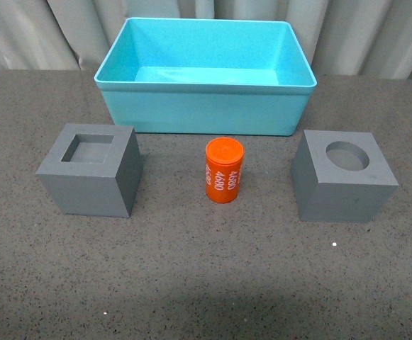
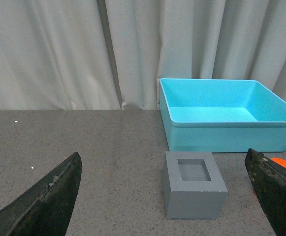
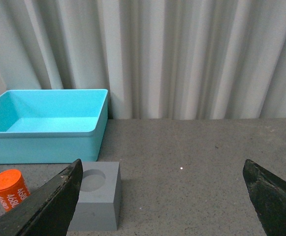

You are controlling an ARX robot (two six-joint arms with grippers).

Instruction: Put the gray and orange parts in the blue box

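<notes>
The turquoise-blue box [image 1: 206,106] stands empty at the back middle of the table. A gray cube with a square top recess [image 1: 88,170] sits front left of it, a gray cube with a round recess [image 1: 344,177] front right, and an orange cylinder printed "4680" [image 1: 224,170] stands upright between them. Neither arm shows in the front view. My left gripper [image 2: 167,196] is open and empty, with the square-recess cube [image 2: 194,191] between its fingers further ahead. My right gripper [image 3: 167,196] is open and empty, and the round-recess cube [image 3: 97,196] lies by one finger.
Pleated pale curtains [image 1: 49,35] hang behind the table. The table top [image 1: 206,283] is dark speckled gray. In the wrist views the box [image 2: 226,115] [image 3: 44,125] stands beyond the cubes, and the orange cylinder [image 3: 9,189] shows beside the round-recess cube.
</notes>
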